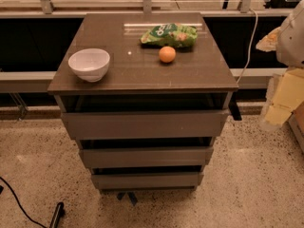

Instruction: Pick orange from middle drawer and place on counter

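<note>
The small round orange fruit [167,54] sits on the dark brown glossy counter slab [142,75], just in front of a crumpled green snack bag [169,34] and well apart from a white ceramic bowl [89,64]. The gripper is in view at the right edge, open and empty. A nudge could roll the fruit off the slick top. The plain grey middle drawer front [145,156] looks ajar above a speckled pale floor [256,184] with a black cable [19,205]

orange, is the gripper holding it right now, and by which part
Nothing holds it. The orange sits free on the counter, beside the green snack bag. The gripper is at the right edge of the view, open and empty.
</note>
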Controlling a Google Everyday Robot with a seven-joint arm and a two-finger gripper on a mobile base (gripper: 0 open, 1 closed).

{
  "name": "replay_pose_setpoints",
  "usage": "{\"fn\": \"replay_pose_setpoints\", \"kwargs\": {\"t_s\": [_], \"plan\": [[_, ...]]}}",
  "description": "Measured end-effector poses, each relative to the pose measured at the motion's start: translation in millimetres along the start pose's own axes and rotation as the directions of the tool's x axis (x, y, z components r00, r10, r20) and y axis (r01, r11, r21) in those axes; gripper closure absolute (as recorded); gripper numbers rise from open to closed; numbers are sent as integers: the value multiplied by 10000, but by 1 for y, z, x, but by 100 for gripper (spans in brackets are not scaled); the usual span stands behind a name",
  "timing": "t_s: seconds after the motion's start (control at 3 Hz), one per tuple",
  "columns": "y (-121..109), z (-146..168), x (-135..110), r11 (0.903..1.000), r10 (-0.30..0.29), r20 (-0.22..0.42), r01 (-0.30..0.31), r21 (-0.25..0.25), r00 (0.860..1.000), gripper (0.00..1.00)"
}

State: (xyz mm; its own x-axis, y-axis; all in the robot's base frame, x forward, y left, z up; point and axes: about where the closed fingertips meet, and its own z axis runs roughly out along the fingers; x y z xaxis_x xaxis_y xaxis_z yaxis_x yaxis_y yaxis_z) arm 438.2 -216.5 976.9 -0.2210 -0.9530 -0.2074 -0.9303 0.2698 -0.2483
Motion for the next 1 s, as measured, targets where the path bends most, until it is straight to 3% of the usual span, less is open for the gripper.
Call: {"fn": "replay_pose_setpoints", "kwargs": {"t_s": [0.67, 1.0], "plan": [[-10, 6, -12, 9997, -226, 260, 225, 34, 9994, 0], [-65, 28, -58, 9959, -824, 802, 791, 433, 9934, 0]]}}
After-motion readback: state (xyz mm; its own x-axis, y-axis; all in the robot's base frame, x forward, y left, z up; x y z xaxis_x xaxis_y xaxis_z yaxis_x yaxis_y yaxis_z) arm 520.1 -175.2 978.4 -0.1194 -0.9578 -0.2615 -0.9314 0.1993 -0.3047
